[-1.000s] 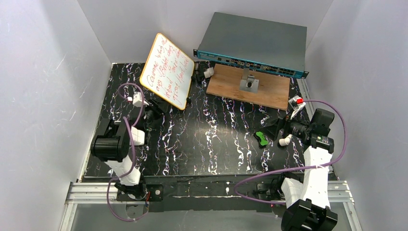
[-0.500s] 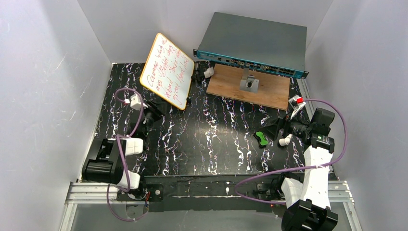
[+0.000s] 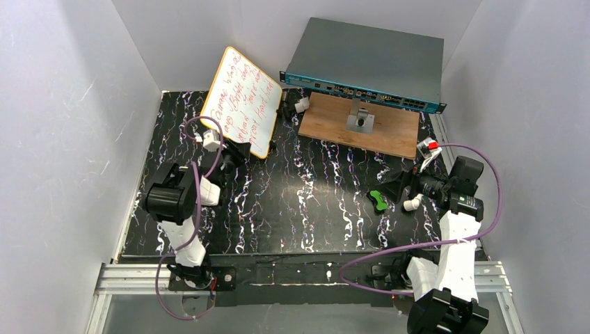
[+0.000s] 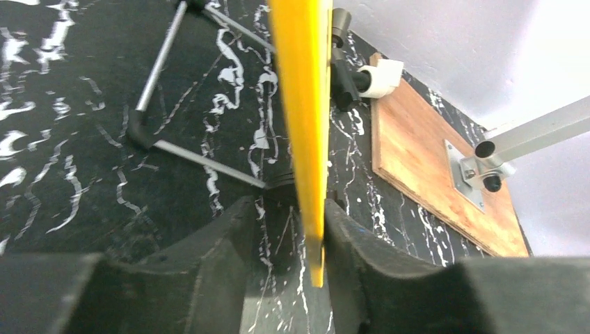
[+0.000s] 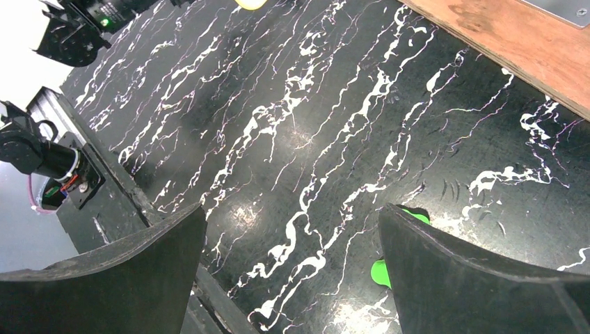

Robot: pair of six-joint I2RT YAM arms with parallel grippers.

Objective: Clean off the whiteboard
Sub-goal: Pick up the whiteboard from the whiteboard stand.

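Observation:
The whiteboard (image 3: 242, 101), orange-framed with red handwriting, stands tilted on a small stand at the back left. In the left wrist view its yellow edge (image 4: 300, 104) runs down between my left gripper's (image 4: 289, 209) fingers. The right finger touches the edge, while a gap stays on the left side. In the top view the left gripper (image 3: 233, 149) sits at the board's lower edge. My right gripper (image 3: 398, 186) hovers wide open and empty over the mat at the right. A green eraser (image 3: 378, 200) lies just beside it, half hidden behind its right finger (image 5: 445, 278).
A brown wooden board (image 3: 362, 125) with a metal post (image 3: 359, 118) lies at the back right. A grey network switch (image 3: 369, 62) stands behind it. The stand's thin metal legs (image 4: 202, 156) spread on the black marbled mat (image 3: 306, 202). White walls close in on the left and right sides.
My left arm pulled back toward its base, then swung forward to the whiteboard's lower edge, its jaws narrowing around the frame. The right arm has not moved.

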